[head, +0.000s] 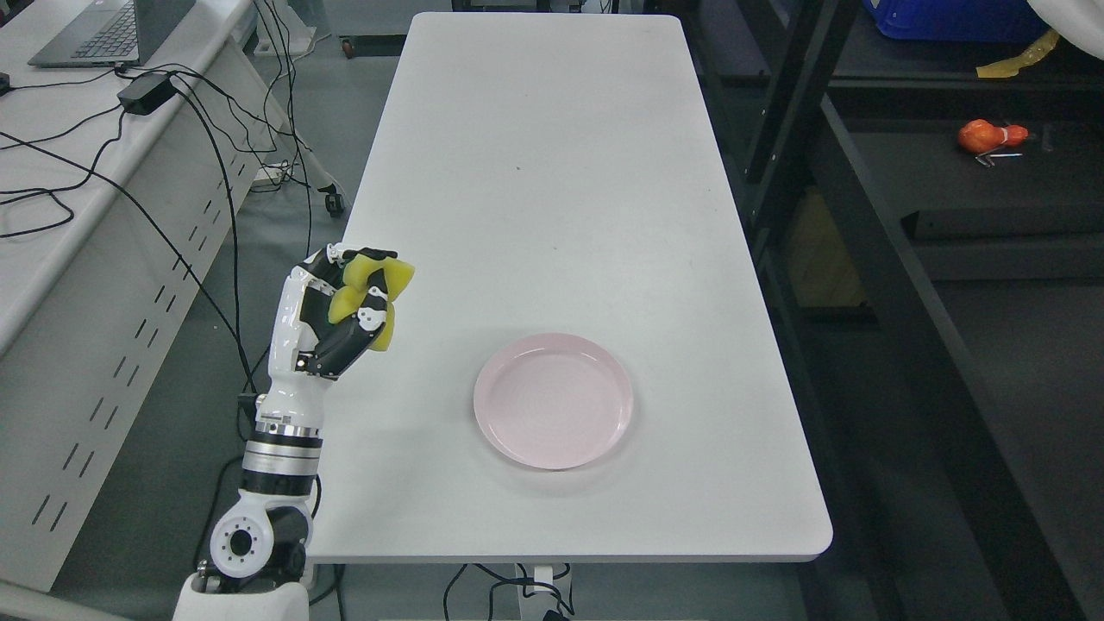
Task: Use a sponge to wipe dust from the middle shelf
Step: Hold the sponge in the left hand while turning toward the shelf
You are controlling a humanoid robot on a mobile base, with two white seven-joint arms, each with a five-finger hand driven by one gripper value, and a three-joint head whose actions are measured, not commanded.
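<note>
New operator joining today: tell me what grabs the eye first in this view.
The left robot hand, raised over the white table's left edge, is clenched around a yellow sponge. Next comes the empty pink plate near the table's front edge. An orange object stands out on the dark shelf at upper right.

A white table point(552, 172) carries one empty pink plate point(553, 400) near its front edge; a few faint specks, perhaps dust, mark the top.
</note>
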